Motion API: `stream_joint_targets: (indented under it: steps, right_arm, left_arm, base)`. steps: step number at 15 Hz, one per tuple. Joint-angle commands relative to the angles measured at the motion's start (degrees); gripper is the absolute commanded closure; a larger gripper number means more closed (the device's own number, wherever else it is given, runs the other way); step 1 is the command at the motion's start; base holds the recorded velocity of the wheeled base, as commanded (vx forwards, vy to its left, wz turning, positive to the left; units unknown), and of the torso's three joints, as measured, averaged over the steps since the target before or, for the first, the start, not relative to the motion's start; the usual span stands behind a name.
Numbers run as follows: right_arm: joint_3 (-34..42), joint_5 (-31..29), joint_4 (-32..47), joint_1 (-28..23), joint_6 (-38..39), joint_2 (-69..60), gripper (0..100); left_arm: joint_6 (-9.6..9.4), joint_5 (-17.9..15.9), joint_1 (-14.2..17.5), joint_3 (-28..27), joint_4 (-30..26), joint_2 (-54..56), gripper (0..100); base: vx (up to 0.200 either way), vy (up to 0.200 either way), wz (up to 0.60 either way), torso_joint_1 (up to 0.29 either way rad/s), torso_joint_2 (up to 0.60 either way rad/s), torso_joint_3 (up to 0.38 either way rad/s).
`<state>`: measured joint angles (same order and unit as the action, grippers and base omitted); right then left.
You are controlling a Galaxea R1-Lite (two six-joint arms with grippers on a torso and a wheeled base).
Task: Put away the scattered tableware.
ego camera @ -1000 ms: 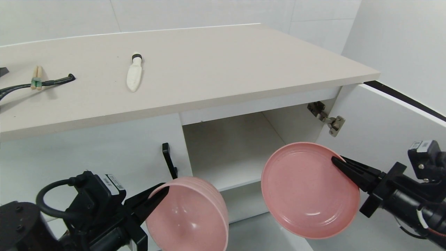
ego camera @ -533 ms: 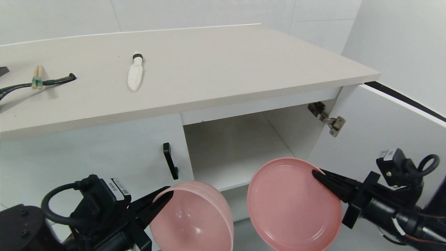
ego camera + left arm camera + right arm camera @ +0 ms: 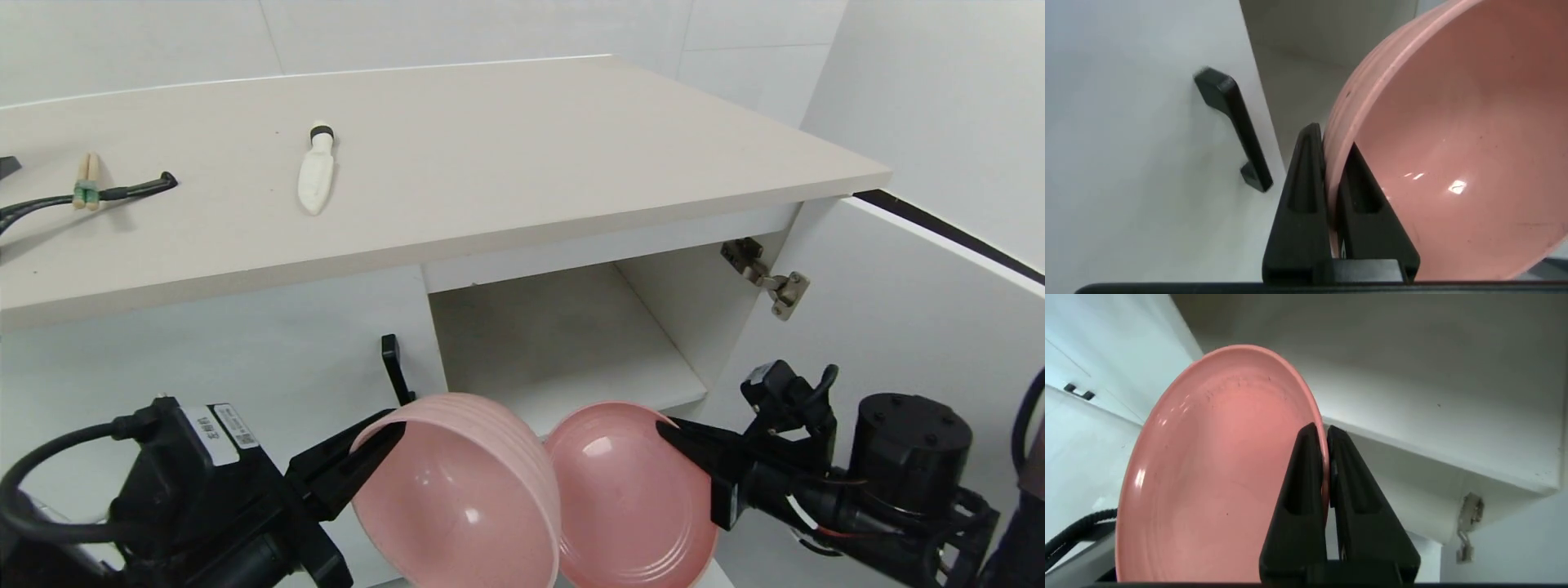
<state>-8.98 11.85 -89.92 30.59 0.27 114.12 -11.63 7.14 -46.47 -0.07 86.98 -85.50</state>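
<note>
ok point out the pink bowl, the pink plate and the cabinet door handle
pink bowl (image 3: 457, 510): head view, on its inner wall
pink plate (image 3: 633, 498): head view, middle of its face
door handle (image 3: 1239, 129): left wrist view, middle of the black bar

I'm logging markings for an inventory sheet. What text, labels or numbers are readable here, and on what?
The white stickers on the left arm: print too small to read.
No text on the pink bowl, pink plate or countertop.

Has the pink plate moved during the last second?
Yes. The plate dropped and swung left, away from the door hinge, now beside the bowl.
</note>
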Motion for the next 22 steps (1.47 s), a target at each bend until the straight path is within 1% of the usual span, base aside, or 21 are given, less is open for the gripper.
stream_joint_targets:
  steps: [1, 3, 4, 6, 7, 8, 11, 15, 18, 19, 20, 22]
  right_arm:
    - [-2.5, 0.0, -0.1, -1.0, 0.0, 4.5, 100]
    - [-3.7, 0.1, -0.1, -1.3, 0.0, 4.7, 100]
    - [-4.5, 0.1, -0.1, -1.2, -0.1, 4.8, 100]
    - [-6.5, 0.1, -0.1, -1.3, -0.1, 5.5, 100]
    - [-8.3, 0.1, -0.1, -1.3, 0.0, 5.9, 100]
    - [-9.7, 0.0, -0.1, -1.2, 0.0, 6.2, 100]
    - [-13.0, -0.1, -0.1, -1.8, 0.3, 8.8, 100]
    - [-19.6, -0.1, -0.1, -4.9, 0.7, 12.9, 100]
    - [-21.2, -0.1, -0.1, -5.4, 2.4, 14.2, 100]
    - [-25.1, -0.2, -0.1, -6.2, 5.9, 17.8, 100]
    - [-27.1, -1.3, -0.1, -6.6, 6.1, 19.7, 100]
    - [-30.0, -2.3, -0.1, -6.7, 6.2, 22.4, 100]
  left_arm:
    - [-0.15, 0.1, 0.2, 0.0, 0.1, 2.4, 100]
    - [-0.24, 0.3, 1.6, -0.1, -0.1, 3.4, 100]
    - [-0.32, 1.3, 4.1, -0.3, -0.2, 3.3, 100]
    - [-0.32, 1.4, 6.3, -0.2, -0.1, 3.7, 100]
    - [-0.50, 1.4, 7.4, -0.1, -0.5, 4.6, 100]
    - [-1.29, 1.2, 8.0, 0.0, -0.8, 5.5, 100]
    - [-1.99, 0.9, 8.8, 0.0, -0.8, 7.5, 100]
    - [-2.17, 0.9, 9.6, 0.0, -0.9, 7.4, 100]
    - [-2.34, 0.9, 9.6, 0.0, -0.8, 7.4, 100]
    - [-2.43, 1.0, 10.2, 0.0, -1.6, 7.5, 100]
    - [-2.61, 1.0, 10.0, 0.0, -2.8, 7.5, 100]
    - [-3.75, 0.9, 9.9, 0.0, -4.2, 7.5, 100]
  base:
    - [0.000, 0.000, 0.00, 0.000, 0.00, 0.000]
    - [0.000, 0.000, 0.00, 0.000, 0.00, 0.000]
    - [0.000, 0.000, 0.00, 0.000, 0.00, 0.000]
    - [0.000, 0.000, 0.00, 0.000, 0.00, 0.000]
    - [0.000, 0.000, 0.00, 0.000, 0.00, 0.000]
    - [0.000, 0.000, 0.00, 0.000, 0.00, 0.000]
    - [0.000, 0.000, 0.00, 0.000, 0.00, 0.000]
    - [0.000, 0.000, 0.00, 0.000, 0.00, 0.000]
    - [0.000, 0.000, 0.00, 0.000, 0.00, 0.000]
    - [0.000, 0.000, 0.00, 0.000, 0.00, 0.000]
    - [0.000, 0.000, 0.00, 0.000, 0.00, 0.000]
    - [0.000, 0.000, 0.00, 0.000, 0.00, 0.000]
